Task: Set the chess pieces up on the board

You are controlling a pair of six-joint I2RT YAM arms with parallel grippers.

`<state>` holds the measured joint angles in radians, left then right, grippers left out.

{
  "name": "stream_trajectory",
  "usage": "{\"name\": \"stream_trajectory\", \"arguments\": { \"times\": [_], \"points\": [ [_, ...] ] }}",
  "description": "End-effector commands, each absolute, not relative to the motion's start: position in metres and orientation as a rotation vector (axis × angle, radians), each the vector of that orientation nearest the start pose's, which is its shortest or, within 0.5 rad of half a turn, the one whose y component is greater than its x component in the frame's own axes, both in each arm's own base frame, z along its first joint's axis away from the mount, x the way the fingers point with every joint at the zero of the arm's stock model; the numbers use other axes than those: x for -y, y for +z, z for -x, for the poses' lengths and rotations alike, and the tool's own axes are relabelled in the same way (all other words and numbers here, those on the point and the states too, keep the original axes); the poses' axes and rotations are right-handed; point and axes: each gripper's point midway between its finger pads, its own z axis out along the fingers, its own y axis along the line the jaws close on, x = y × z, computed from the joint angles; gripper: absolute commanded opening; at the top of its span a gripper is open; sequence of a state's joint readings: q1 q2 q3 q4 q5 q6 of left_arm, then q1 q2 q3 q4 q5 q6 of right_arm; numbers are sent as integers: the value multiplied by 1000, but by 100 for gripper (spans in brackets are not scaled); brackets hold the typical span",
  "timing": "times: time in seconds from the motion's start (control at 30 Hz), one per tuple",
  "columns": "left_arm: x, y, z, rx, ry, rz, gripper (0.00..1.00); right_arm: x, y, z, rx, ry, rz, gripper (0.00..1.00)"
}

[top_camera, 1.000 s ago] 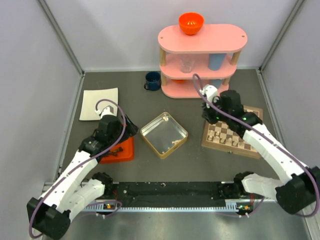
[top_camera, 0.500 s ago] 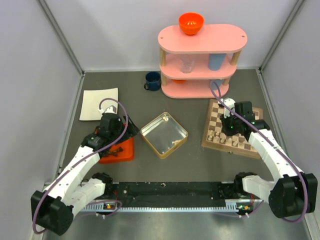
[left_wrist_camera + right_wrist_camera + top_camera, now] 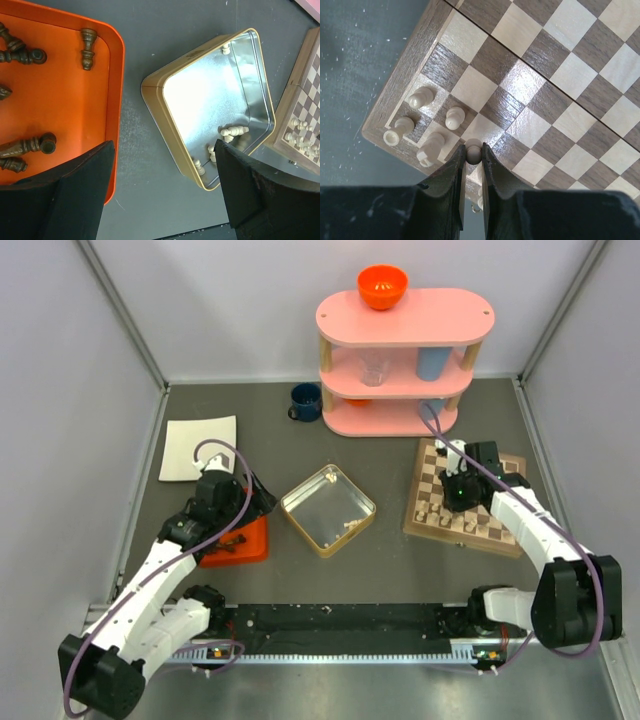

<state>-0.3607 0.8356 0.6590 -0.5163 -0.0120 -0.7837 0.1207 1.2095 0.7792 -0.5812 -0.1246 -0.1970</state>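
Note:
My right gripper (image 3: 474, 156) is shut on a cream pawn (image 3: 474, 150) and holds it upright, low over a square near the corner of the chessboard (image 3: 560, 75). Four other cream pieces (image 3: 421, 96) stand on that corner's squares. In the top view the right gripper (image 3: 457, 495) is over the board's (image 3: 490, 525) left part. My left gripper (image 3: 162, 165) is open and empty, above the bare floor between the orange tray (image 3: 65, 100) of lying dark pieces (image 3: 88, 41) and the silver tin (image 3: 210, 90), which holds a few cream pieces (image 3: 234, 131).
A pink three-tier shelf (image 3: 405, 320) with an orange bowl (image 3: 382, 285) and cups stands at the back. A blue mug (image 3: 305, 401) sits left of it. A white cloth (image 3: 198, 447) lies at far left. Grey walls enclose the table.
My right gripper has moved from the board's far left corner toward the near left squares and come down with the cream pawn. The left arm has hardly moved.

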Motion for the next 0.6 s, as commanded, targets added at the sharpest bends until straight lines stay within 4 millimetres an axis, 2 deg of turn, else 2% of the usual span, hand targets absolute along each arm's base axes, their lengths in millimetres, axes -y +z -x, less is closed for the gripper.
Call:
{"name": "stream_trajectory", "arguments": {
  "times": [0.0, 0.57],
  "points": [
    [120, 150, -244, -2241, -604, 496, 86, -43, 78, -282, -2503, 114, 412, 9],
    [120, 151, -243, -2240, -604, 500, 86, -35, 59, -278, -2545, 64, 388, 11]
  ]
}}
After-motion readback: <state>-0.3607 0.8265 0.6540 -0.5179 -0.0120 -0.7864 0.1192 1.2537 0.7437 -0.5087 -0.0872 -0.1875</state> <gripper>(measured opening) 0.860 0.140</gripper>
